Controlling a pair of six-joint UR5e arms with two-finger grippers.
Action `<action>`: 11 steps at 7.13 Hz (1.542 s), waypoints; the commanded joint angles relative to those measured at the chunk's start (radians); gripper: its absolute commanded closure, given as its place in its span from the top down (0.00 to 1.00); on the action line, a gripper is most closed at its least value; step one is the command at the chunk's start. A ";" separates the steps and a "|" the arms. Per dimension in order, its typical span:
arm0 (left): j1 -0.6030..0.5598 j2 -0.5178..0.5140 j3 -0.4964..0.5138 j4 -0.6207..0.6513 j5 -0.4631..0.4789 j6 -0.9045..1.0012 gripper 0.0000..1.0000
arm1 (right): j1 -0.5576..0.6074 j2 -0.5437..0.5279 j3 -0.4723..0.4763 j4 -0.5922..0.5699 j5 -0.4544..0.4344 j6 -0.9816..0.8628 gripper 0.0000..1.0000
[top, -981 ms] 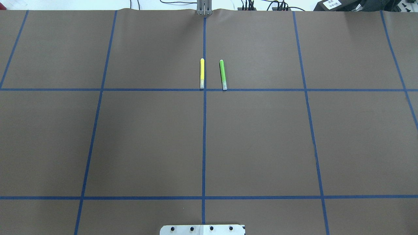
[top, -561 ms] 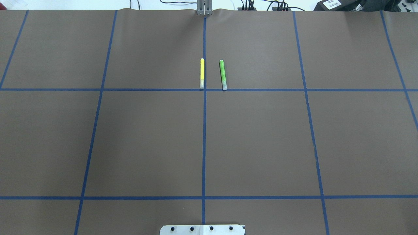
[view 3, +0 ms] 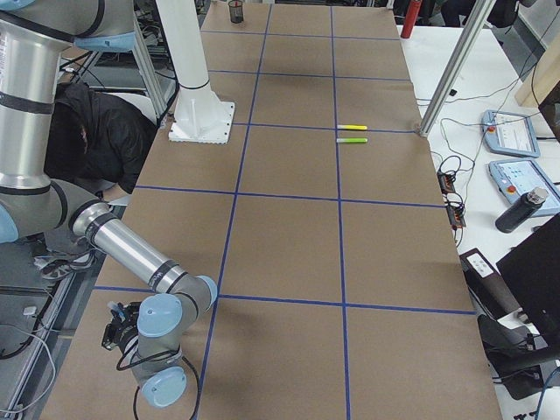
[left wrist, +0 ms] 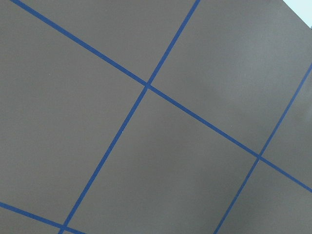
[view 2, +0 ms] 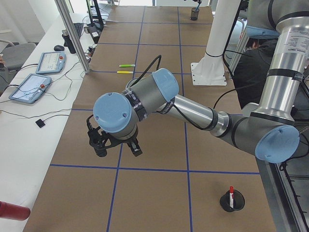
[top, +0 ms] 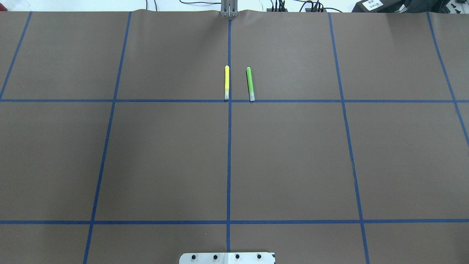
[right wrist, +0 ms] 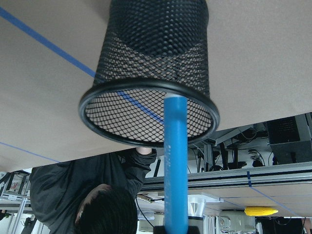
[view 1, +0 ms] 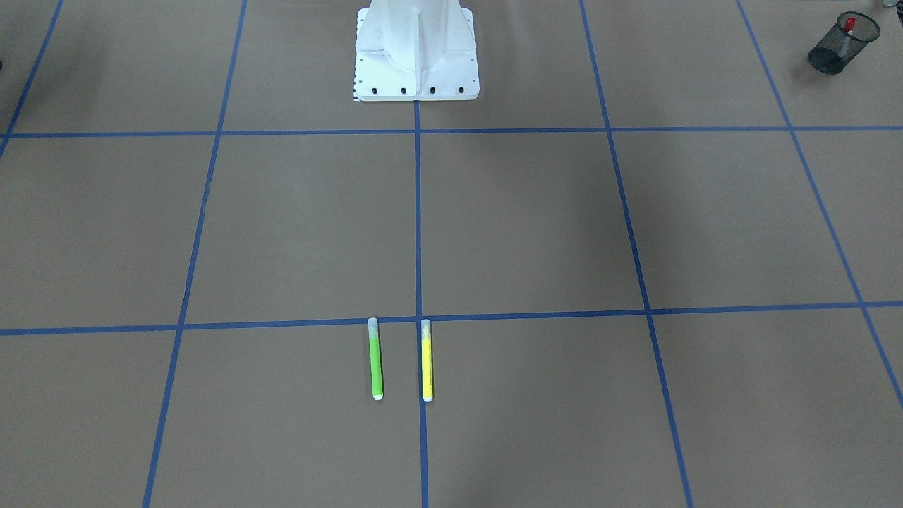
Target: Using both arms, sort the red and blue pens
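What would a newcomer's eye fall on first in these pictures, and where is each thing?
Most striking is the blue pen, which fills the right wrist view with its end at the mouth of a black mesh cup. Next, the left arm looms large over the brown table in the left side view. Then the yellow marker and green marker lie side by side, apart, by the centre line on the table's far side.

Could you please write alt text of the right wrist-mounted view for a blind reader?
A blue pen rises from below, its end before the mouth of a black mesh cup on the brown table; a person in dark clothes shows beyond.
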 commanded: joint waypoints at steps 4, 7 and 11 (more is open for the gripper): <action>0.000 0.001 0.002 -0.006 -0.001 -0.003 1.00 | 0.000 0.060 -0.008 0.078 0.005 0.005 1.00; 0.021 0.021 -0.017 -0.073 -0.001 0.002 1.00 | 0.000 0.256 0.010 0.209 0.002 0.225 1.00; 0.092 0.075 -0.021 -0.367 0.010 -0.001 1.00 | 0.000 0.381 0.256 0.339 0.050 0.445 1.00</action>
